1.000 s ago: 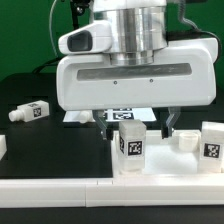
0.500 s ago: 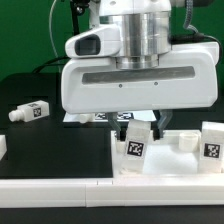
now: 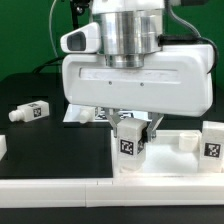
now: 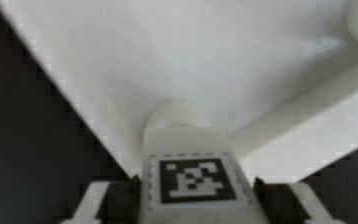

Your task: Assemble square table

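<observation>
White gripped leg (image 3: 132, 147) stands upright over a corner of the square table slab (image 3: 178, 166), at the counter's (image 3: 60, 150) front edge. The claw (image 3: 132, 134) is closed on it. A second leg (image 3: 28, 111) lies toward the exterior view's left. A third leg (image 3: 213, 140) stands on the slab.

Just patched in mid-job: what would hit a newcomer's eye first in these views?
The big white tool fills the middle of the exterior view, its fingers on either side of an upright tagged leg at a corner of the square table. A loose leg lies alone on the black surface at the exterior view's left.
</observation>
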### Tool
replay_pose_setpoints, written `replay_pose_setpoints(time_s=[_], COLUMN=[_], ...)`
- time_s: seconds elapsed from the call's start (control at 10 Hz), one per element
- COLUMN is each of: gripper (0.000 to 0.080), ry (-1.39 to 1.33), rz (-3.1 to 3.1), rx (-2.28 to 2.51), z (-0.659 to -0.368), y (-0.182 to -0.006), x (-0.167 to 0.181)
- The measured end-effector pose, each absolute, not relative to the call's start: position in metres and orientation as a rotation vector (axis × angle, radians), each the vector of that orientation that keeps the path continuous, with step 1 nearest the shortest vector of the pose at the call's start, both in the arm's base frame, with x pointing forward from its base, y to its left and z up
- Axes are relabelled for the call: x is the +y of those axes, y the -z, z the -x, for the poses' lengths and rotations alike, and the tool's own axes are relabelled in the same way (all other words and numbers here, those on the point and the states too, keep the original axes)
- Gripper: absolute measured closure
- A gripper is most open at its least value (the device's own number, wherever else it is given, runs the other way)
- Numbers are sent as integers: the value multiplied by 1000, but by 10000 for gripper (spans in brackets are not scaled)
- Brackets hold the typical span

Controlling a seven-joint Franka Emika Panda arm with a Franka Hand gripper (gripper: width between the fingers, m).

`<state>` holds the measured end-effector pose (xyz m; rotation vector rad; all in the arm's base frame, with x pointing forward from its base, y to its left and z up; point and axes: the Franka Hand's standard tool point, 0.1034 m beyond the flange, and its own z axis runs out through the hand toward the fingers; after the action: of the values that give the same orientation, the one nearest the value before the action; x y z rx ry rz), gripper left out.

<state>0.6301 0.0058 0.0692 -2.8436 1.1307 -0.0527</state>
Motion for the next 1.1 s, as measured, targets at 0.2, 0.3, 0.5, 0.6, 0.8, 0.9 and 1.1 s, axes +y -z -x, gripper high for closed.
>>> replay_pose_setpoints(time_s=[0.2, 0.3, 0.5, 0.6, 0.8, 0.9, 1.1], gripper=[509, 509, 509, 509, 271, 271, 177], ry=[41, 37, 17, 21, 27, 45, 31], rz=[2594, 2422, 2277, 2321, 2471, 2636, 2932], rx=[1602, 1823, 1975, 1924, 1763, 1521, 946], z=[-630, -632, -633, -633, -630, -631, -630], y=[-67, -67, -67, -67, -65, -66, -67], x=[12, 13, 13, 12, 15, 15, 23])
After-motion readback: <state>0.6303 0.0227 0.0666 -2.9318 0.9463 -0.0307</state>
